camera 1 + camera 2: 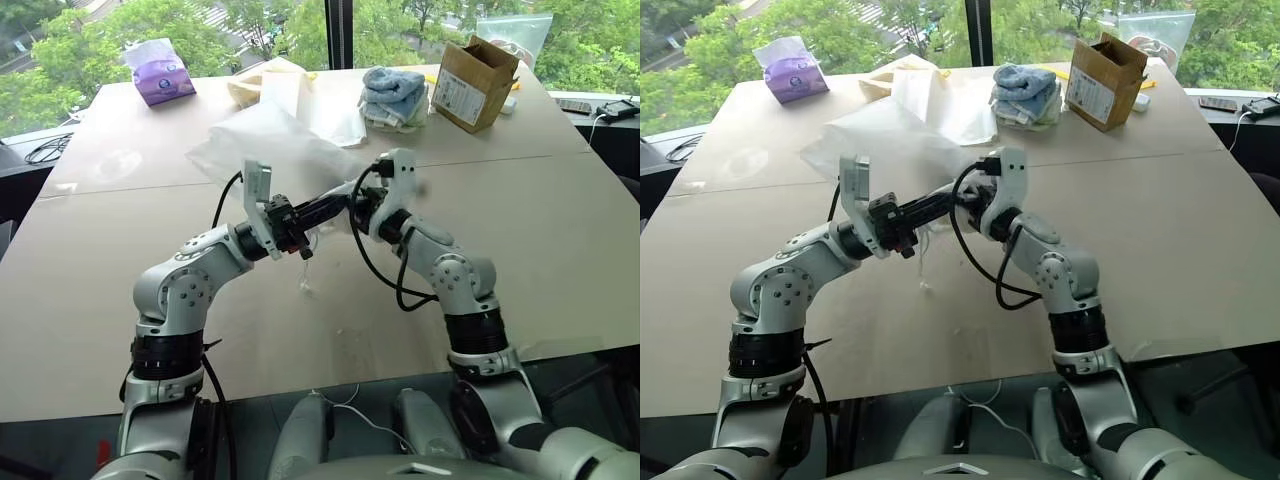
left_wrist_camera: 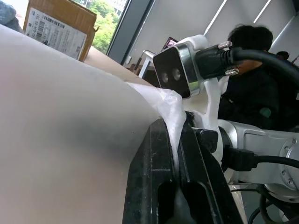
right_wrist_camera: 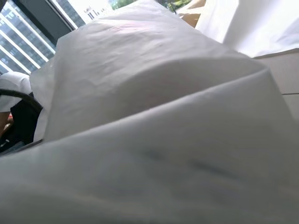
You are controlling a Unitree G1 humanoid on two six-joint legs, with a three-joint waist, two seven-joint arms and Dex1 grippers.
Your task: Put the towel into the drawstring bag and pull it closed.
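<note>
Near half of the table (image 1: 560,250) is bare, open on both outer sides. Centre blocked: drawstring bag (image 1: 265,150) lifted between both arms. Far edge crowded: purple tissue pack (image 1: 162,78), cream bag (image 1: 262,80), blue cloth stack (image 1: 393,97), cardboard box (image 1: 472,82). Gaps between them narrow.

Both arms are raised and bent inward, so that the wrists nearly meet at mid-chest. The left tool (image 1: 318,208) is clamped tight, pointing forward and rightward. The right tool (image 1: 352,206) is angled leftward, nearly closed.
</note>
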